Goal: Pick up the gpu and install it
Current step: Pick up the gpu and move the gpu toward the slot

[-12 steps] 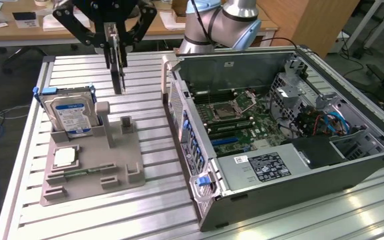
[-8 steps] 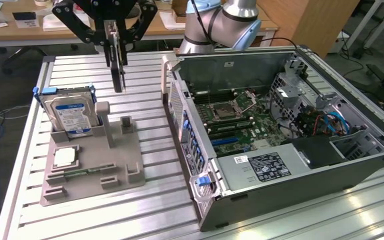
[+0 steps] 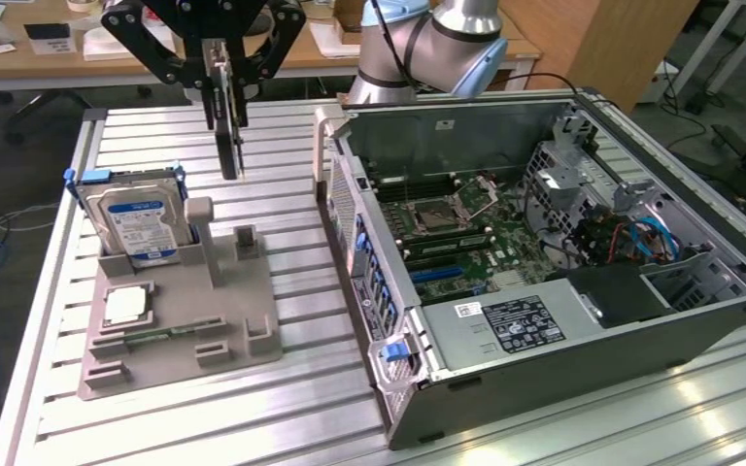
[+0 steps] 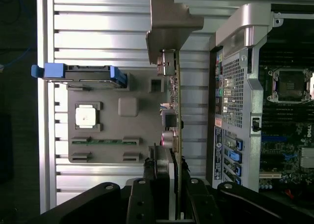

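The gpu (image 3: 228,131) hangs edge-on, a thin dark card held upright in the air above the back of the grey holder (image 3: 224,320). My gripper (image 3: 222,70) is shut on its upper edge. In the wrist view the gpu (image 4: 177,111) runs away from my gripper (image 4: 169,177) as a thin edge, ending in its grey metal bracket (image 4: 169,23). It hangs over the strip of table between the holder (image 4: 128,136) and the open computer case (image 4: 243,82).
A silver hard drive (image 3: 137,218) with blue rails stands in the holder, and a square silver processor chip (image 3: 127,306) lies in front of it. The open case (image 3: 684,320) lies at the exterior view's right, motherboard (image 3: 470,248) exposed. A slatted aluminium table (image 3: 283,417) carries everything.
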Controlling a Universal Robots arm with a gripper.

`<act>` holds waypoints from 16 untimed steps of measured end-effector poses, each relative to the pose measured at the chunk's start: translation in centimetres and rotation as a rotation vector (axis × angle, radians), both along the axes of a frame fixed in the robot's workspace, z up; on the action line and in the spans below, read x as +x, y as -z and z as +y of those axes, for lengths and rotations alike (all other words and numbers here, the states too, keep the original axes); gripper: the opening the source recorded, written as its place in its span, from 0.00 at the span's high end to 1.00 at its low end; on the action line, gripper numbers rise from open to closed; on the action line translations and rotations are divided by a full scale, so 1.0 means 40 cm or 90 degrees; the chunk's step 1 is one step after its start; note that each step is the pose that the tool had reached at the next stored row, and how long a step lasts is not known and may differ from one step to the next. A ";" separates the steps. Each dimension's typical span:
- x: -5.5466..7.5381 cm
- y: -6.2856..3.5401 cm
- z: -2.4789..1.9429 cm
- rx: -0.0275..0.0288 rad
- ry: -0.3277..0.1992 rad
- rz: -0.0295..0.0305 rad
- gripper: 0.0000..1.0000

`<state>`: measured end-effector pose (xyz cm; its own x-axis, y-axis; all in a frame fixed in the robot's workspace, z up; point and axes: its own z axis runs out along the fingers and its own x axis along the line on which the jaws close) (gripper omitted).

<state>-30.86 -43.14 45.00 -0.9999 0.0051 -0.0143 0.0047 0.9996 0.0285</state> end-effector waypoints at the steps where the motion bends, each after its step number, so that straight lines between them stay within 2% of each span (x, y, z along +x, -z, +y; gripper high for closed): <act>1: 0.000 0.000 0.000 0.0000 0.000 0.0000 0.72; 9: 0.002 0.000 0.000 0.0000 0.000 0.0000 0.72; 16: 0.026 0.000 0.000 -0.0001 0.000 0.0000 0.72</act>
